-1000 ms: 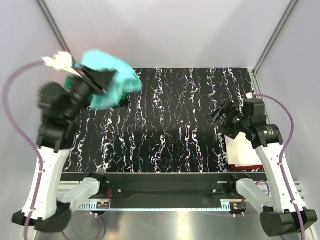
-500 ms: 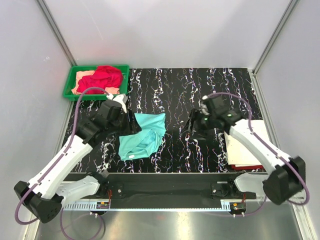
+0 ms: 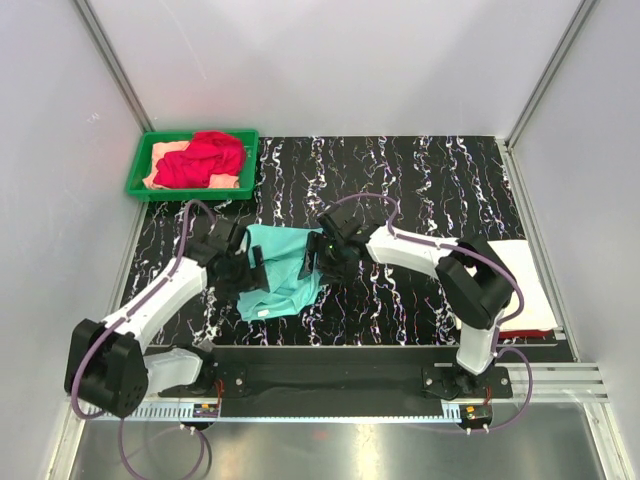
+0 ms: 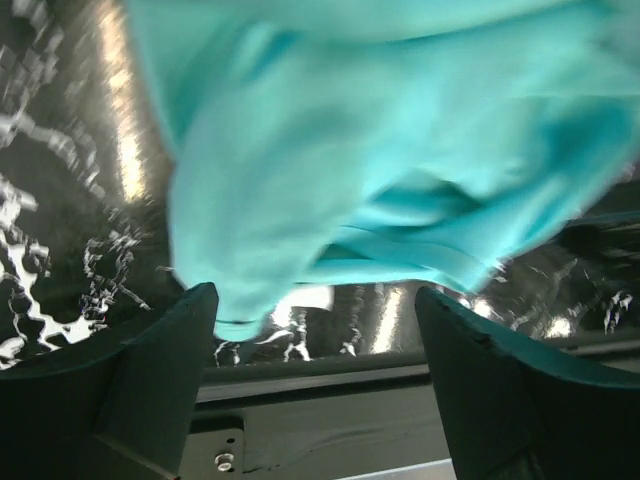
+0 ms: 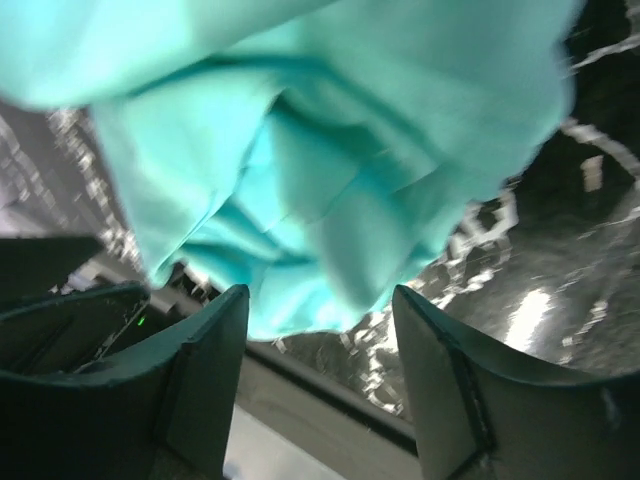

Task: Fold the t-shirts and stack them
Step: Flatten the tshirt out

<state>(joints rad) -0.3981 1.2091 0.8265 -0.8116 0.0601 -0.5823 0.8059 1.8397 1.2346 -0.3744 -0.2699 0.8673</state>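
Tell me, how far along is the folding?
Done: a cream-white shirt looks folded atop a red layer at the right. In hand: the left gripper and right gripper, both open, flank the crumpled mint-teal shirt. Left: folding it, plus the red shirt and peach shirt in the green tray.

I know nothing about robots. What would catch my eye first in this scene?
The crumpled mint-teal t-shirt lies mid-left on the black marbled table. The left gripper and right gripper are at either side of it, both open. Next comes the green tray at the far left corner, holding a red shirt heaped on a peach shirt.
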